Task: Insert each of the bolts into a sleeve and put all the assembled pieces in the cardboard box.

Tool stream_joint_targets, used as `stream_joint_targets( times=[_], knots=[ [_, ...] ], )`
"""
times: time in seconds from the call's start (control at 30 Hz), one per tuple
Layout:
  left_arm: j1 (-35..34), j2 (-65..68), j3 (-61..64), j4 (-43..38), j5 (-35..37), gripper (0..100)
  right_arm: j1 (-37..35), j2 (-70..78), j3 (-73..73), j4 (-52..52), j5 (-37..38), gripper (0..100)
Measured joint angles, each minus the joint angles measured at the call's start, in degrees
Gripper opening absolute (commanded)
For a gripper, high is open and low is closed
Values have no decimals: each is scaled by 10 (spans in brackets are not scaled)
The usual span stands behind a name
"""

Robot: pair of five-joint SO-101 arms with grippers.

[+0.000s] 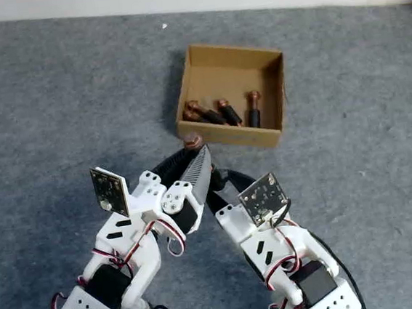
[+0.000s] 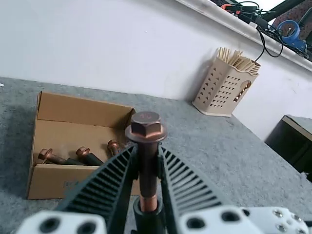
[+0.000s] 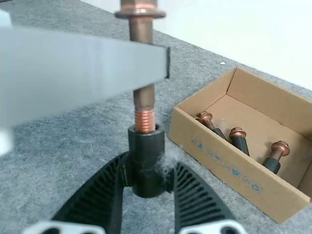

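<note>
A copper-coloured hex-headed metal bolt (image 2: 145,129) is held upright between the ribbed black fingers (image 2: 109,180) of the left gripper (image 2: 147,150), which is closed on the shank just under the flanged head. Directly beneath that gripper, a black cylindrical sleeve (image 3: 146,148) is clamped upright by the right gripper (image 3: 148,163), whose fingers are closed round the sleeve's lower part. The bolt's threaded end is seen entered in the sleeve's mouth, with most of the shank exposed above it. In the high view the two grippers are found close together, with the bolt head uppermost. Just beyond the grippers, on the grey carpeted table (image 1: 355,184), an open brown cardboard box (image 1: 233,136) is set, apart from both. Four assembled bolt-and-sleeve pieces (image 3: 237,139) are laid side by side on its floor. Farther off past the box, against a white wall (image 2: 97,44), a beige perforated holder of wooden sticks (image 2: 225,90) is stood.
</note>
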Motion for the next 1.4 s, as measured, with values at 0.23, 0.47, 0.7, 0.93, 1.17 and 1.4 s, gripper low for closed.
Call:
stream_joint_targets(
  times=[0.23, 0.47, 0.7, 0.93, 1.17, 1.4],
  knots=[
    [3, -7, 4, 44, -23, 8, 0, 0, 3, 0, 0, 7],
    [8, -6, 7, 94, -62, 8, 0, 0, 4, 0, 0, 7],
    [8, -10, 7, 122, -65, 178, 0, 1, 5, 1, 1, 8],
    [1, -11, 7, 156, -66, 192, 4, 1, 9, 1, 1, 9],
    [0, -11, 7, 158, -66, 192, 4, 1, 9, 1, 1, 9],
    [0, -45, 7, 180, -66, 195, 4, 1, 9, 1, 10, 9]
  ],
)
